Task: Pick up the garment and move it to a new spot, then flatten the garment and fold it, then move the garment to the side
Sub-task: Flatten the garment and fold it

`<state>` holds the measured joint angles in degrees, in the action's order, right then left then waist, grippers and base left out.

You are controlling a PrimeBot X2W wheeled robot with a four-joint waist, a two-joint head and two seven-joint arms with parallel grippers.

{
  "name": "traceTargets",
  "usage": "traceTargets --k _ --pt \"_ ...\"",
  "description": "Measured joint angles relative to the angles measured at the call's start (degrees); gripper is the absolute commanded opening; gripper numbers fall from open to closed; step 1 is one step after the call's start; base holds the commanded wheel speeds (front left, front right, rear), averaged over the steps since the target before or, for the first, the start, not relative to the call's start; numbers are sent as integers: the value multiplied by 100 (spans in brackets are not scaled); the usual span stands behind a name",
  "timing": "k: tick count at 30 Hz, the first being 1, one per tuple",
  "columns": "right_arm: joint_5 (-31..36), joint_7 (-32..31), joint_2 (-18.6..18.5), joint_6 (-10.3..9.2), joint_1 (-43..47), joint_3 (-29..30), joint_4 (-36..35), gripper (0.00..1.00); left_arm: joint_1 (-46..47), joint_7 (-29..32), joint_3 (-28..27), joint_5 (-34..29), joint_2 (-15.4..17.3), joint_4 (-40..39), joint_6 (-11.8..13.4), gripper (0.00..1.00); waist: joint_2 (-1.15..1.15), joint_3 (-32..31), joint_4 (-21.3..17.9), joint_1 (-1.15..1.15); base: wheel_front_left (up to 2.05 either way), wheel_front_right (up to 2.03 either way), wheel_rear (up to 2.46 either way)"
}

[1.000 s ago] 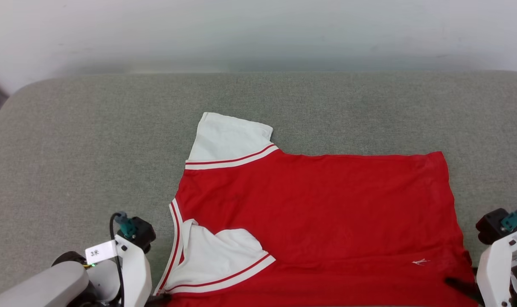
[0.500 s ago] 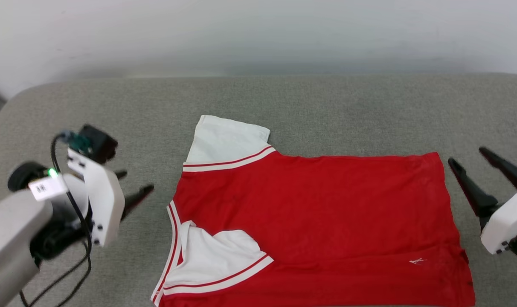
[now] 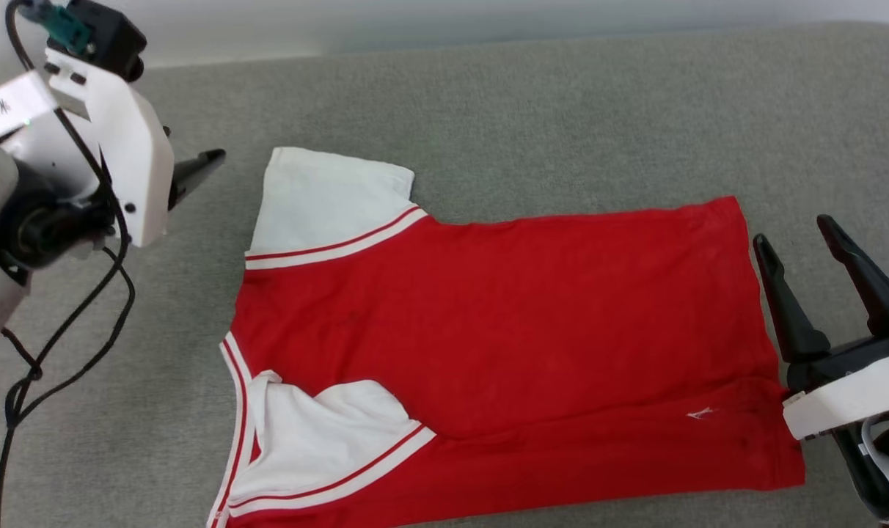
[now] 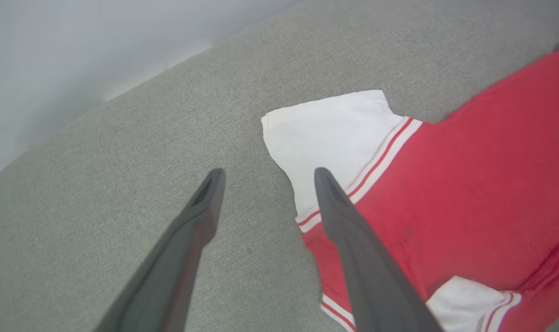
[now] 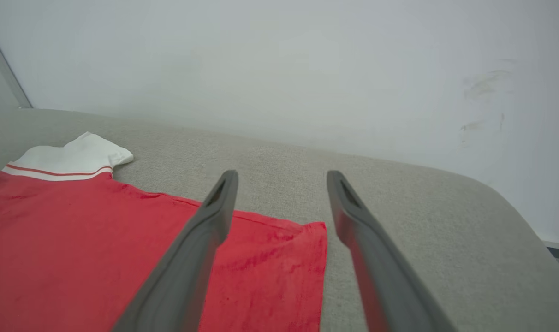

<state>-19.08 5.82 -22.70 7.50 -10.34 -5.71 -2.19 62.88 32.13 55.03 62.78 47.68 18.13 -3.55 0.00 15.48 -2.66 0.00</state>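
Surface: a grey cushion [image 3: 562, 110] is carrying the work, with a pale wall [image 5: 279, 69] rising behind it.
Garment: the garment [image 3: 503, 352] is lying spread on the cushion with a plain red side facing up, neck end toward the robot's left and hem [image 3: 763, 337] toward its right.
Far sleeve: the white far sleeve [image 3: 327, 198] is lying flat and reaching out past the red body.
Near sleeve: the near sleeve [image 3: 320, 440] is lying folded in over the red body, beside the striped neck trim [image 3: 238, 411].
Mark: a small white mark [image 3: 700, 413] is showing on the red cloth near the hem.
Left gripper: the left gripper [image 4: 268, 171] is hovering off the neck end, near the far sleeve; its jaws are standing wide apart with nothing between them.
Left contact: in the head view its finger is sitting clear of the sleeve.
Right gripper: the right gripper [image 3: 793, 229] is sitting just beside the hem, fingers pointing away from the robot; its jaws are gaping wide and holding nothing.
Right contact: one finger is crossing the hem corner in the wrist view; whether it is touching cloth cannot be told.
Cable: a black cable [image 3: 63, 330] is hanging from the left arm over the cushion.
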Motion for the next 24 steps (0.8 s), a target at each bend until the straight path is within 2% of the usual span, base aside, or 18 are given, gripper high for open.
traceTargets --k 5,10,16,22,23,24 --pt "110 11 189 0 33 63 -185 100 595 886 20 179 -103 308 -47 100 0 463 -223 0 0 0 0" --pt "149 90 246 0 -150 -99 -267 100 1007 1501 102 189 -125 671 -89 100 0 910 -485 1 0 0 0" --pt "142 183 238 1 -532 -314 -229 100 1290 1809 97 164 -116 1110 53 100 0 1397 -830 1 0 0 0" --pt "149 290 208 1 -612 -372 -93 100 1293 1901 145 190 -127 1433 45 100 0 1740 -1050 0 0 0 0" --pt "148 307 199 1 -616 -375 -68 100 1298 1930 147 197 -126 1456 29 44 0 1765 -1064 0 0 0 0" --pt "144 319 186 1 -630 -371 -52 100 1305 1984 149 220 -126 1488 25 0 0 1776 -1069 0 0 0 0"
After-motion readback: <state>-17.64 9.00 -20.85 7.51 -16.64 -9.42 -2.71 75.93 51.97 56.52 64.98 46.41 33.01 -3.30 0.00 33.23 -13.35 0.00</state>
